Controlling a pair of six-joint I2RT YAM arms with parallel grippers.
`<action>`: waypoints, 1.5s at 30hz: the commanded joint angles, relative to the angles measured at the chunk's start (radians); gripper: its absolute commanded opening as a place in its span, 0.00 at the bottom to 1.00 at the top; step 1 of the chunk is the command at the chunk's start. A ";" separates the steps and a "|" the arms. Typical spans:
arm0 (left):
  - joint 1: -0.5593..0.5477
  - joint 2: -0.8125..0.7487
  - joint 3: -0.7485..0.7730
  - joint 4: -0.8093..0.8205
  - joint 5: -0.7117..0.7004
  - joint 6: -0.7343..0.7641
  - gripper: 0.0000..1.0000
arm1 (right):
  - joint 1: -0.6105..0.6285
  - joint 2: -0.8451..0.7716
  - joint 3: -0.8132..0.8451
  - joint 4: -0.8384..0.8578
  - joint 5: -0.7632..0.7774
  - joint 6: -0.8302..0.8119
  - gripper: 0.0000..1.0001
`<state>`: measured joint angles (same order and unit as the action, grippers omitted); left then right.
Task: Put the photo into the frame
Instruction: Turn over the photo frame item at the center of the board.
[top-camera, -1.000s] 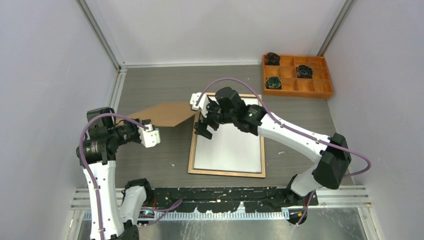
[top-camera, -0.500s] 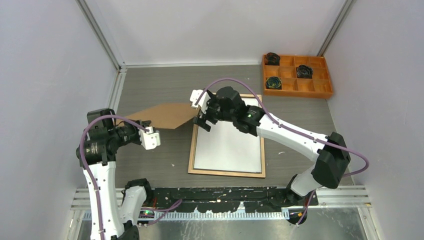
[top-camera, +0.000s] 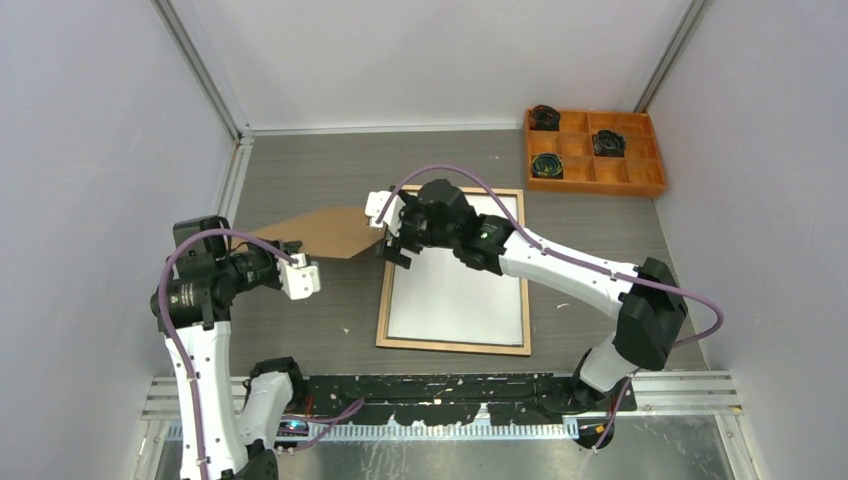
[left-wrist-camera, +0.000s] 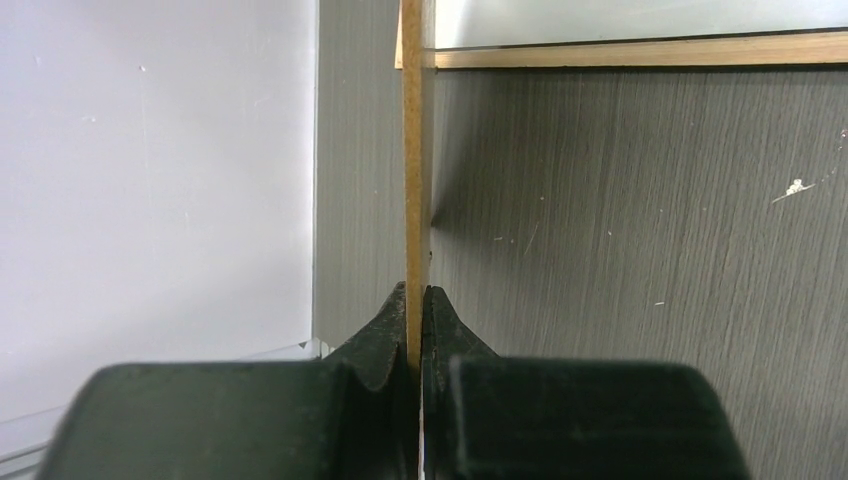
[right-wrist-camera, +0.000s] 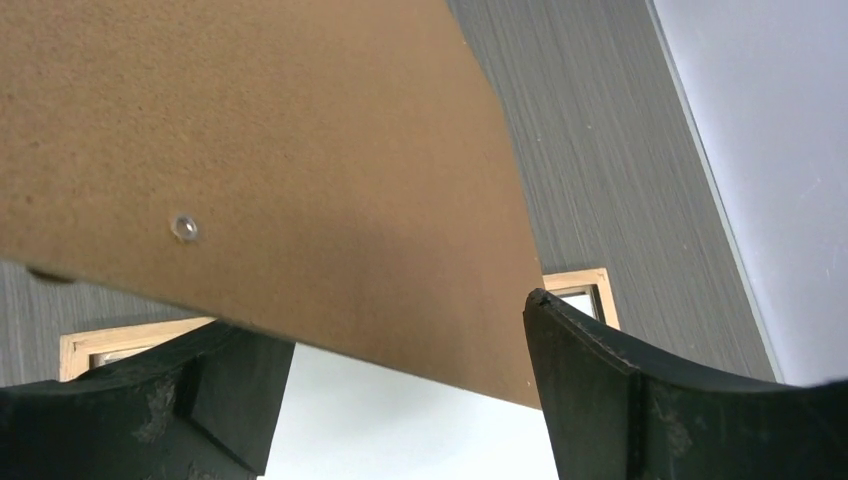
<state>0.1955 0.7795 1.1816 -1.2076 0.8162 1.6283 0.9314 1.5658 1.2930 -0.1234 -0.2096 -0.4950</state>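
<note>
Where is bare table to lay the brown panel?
Far strip between back wall and frame, left of orange tray; near patch between left arm and frame. Crowded at frame's far-left corner: panel in left pincer, right pincer at its edge.

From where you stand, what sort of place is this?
Probably a robot test cell: plain white walls box in the table, two arms are bolted along its near edge, and the left gripper pinches a brown backing panel.

We note: backing panel (right-wrist-camera: 250, 150) matt brown hardboard, finely grained; frame (top-camera: 455, 346) pale bare wood; counter (left-wrist-camera: 650, 250) grey, matt, streaked grain; right pincer (right-wrist-camera: 395, 330) black scuffed plastic.
</note>
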 joint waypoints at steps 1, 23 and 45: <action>-0.005 -0.002 0.049 0.039 0.067 0.035 0.00 | 0.018 0.012 0.040 0.083 0.017 -0.043 0.84; -0.004 -0.006 -0.047 0.847 -0.043 -0.882 1.00 | 0.026 0.021 0.108 0.245 0.111 0.142 0.01; -0.004 0.147 0.136 0.462 -0.275 -1.049 1.00 | -0.285 0.016 0.071 0.484 -0.087 1.187 0.01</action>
<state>0.1951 0.9413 1.3495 -0.6090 0.5552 0.5022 0.6895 1.6188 1.3441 0.1528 -0.2092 0.4232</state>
